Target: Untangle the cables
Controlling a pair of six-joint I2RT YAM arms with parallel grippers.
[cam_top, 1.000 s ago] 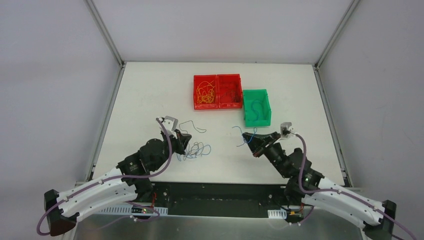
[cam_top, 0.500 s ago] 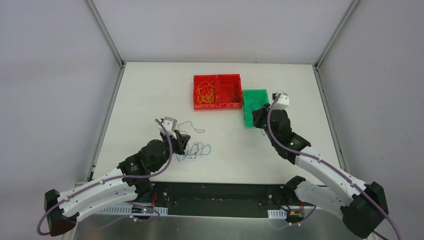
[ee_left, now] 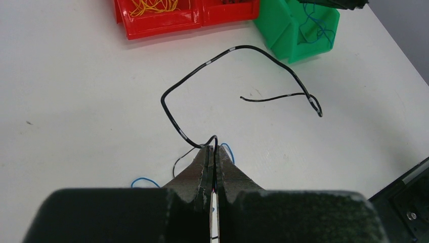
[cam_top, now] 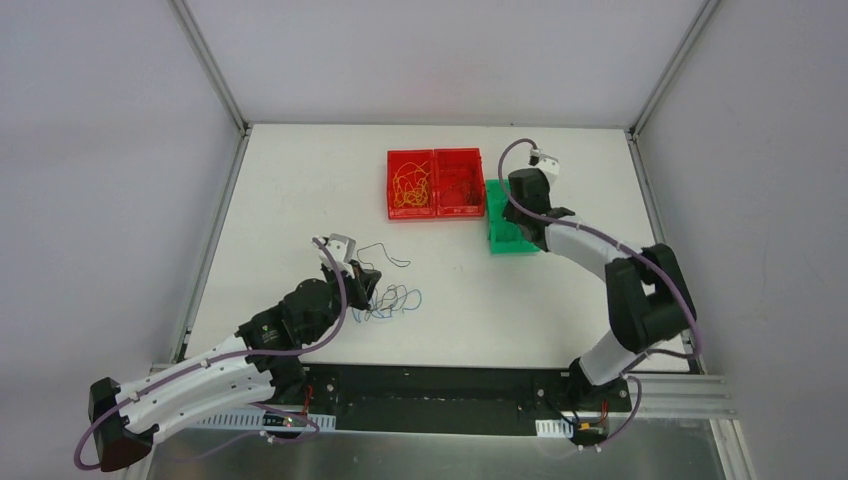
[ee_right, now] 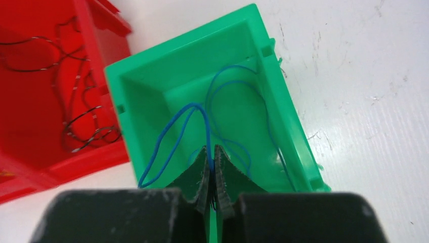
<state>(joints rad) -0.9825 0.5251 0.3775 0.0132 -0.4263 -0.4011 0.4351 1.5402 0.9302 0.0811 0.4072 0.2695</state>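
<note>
A small tangle of blue and dark cables (cam_top: 392,299) lies on the white table just right of my left gripper (cam_top: 366,284). In the left wrist view that gripper (ee_left: 213,147) is shut on a black cable with white bands (ee_left: 238,48), which arches away over the table. Blue strands (ee_left: 143,179) peek out beside the fingers. My right gripper (cam_top: 515,218) hangs over the green bin (cam_top: 515,244). Seen from the right wrist, it (ee_right: 212,149) is shut on a blue cable (ee_right: 172,131) whose loops hang into the bin (ee_right: 146,101).
Two red bins (cam_top: 435,212) stand side by side at the back, left of the green one. One holds yellow-orange cables (cam_top: 410,188), the other dark ones (ee_right: 76,121). Grey walls and metal rails border the table.
My right arm swung from the table's middle back to the green bin, carrying the blue cable with it. The left arm and the tangle stayed put.
</note>
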